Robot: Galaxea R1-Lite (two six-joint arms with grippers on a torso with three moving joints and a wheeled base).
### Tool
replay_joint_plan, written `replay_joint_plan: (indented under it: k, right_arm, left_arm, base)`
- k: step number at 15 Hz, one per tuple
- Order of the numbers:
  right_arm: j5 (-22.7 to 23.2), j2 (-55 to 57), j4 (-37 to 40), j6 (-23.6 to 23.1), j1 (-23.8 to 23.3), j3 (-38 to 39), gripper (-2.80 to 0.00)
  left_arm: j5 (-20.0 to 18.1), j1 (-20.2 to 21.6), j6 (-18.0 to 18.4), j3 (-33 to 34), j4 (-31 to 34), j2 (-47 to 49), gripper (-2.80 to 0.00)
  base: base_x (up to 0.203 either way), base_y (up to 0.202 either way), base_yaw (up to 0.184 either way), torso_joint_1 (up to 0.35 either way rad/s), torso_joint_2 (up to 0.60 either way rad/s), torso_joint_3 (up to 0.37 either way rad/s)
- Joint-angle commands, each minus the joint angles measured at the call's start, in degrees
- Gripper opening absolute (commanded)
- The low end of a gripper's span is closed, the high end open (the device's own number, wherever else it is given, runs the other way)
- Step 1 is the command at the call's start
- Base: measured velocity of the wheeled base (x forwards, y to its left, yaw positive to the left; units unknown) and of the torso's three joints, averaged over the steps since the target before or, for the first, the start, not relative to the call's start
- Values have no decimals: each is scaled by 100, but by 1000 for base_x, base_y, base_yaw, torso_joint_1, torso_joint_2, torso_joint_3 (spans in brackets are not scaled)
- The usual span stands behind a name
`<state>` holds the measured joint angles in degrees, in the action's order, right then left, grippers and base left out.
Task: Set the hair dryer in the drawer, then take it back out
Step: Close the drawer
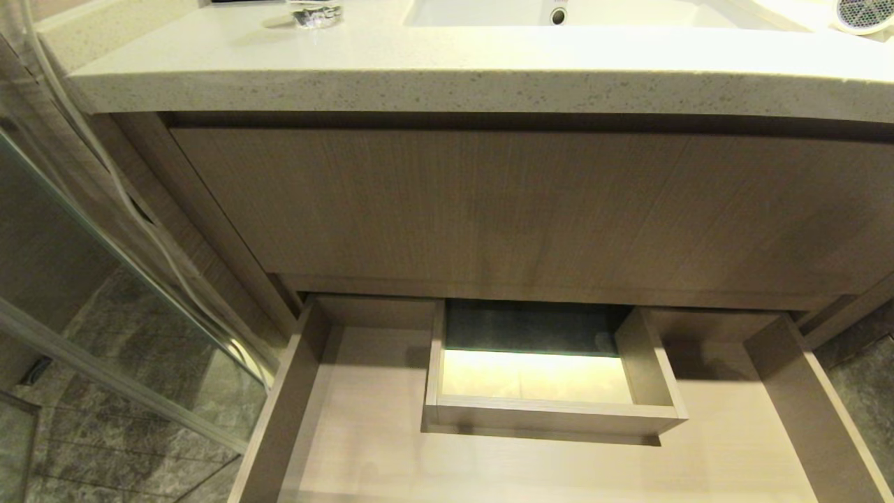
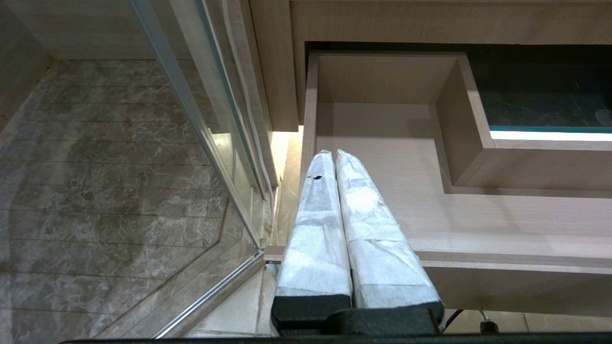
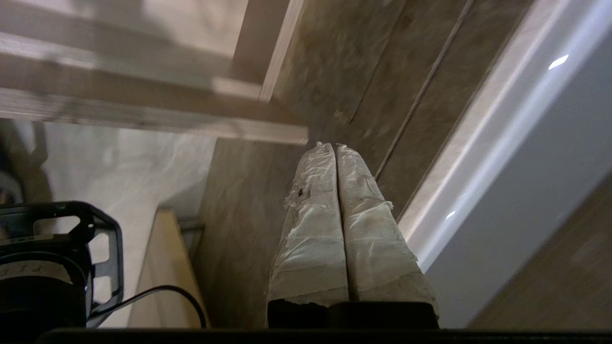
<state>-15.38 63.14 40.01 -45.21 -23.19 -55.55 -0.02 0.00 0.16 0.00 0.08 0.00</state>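
The light wood-grain drawer (image 1: 363,433) stands pulled out below the vanity, its floor bare around the boxed cut-out (image 1: 552,412). The same drawer (image 2: 478,215) takes up the right part of the left wrist view. Only the hair dryer's grey mesh grille (image 1: 865,14) shows, at the far right of the countertop. My left gripper (image 2: 333,154) hovers shut and empty over the drawer's front left corner. My right gripper (image 3: 331,145) is shut and empty, low over the dark floor to the right of the drawer. Neither arm shows in the head view.
A glass shower partition (image 1: 119,230) with a metal frame runs close along the drawer's left side. The taller wood-grain front (image 1: 531,209) sits above the drawer, under the speckled countertop (image 1: 454,77) with its sink (image 1: 552,12). A white fixture (image 3: 521,157) lies right of my right gripper.
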Motion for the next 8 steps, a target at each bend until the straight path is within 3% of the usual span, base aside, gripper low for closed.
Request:
replay_joint_plan:
  k: [1, 4, 8]
  right_arm:
    - [-84, 1305, 14, 52, -325, -3, -280]
    - [-194, 2505, -292, 80, -908, -75, -280]
    - [-965, 3472, -357, 51, -1477, -41, -280]
  left_arm:
    - [2, 0, 1, 0, 1, 0, -280]
    - [2, 0, 1, 0, 1, 0, -280]
    - [2, 0, 1, 0, 1, 0, -280]
  base:
    - [0, 0, 0, 0, 0, 0]
    - [0, 0, 0, 0, 0, 0]
    - [0, 0, 0, 0, 0, 0]
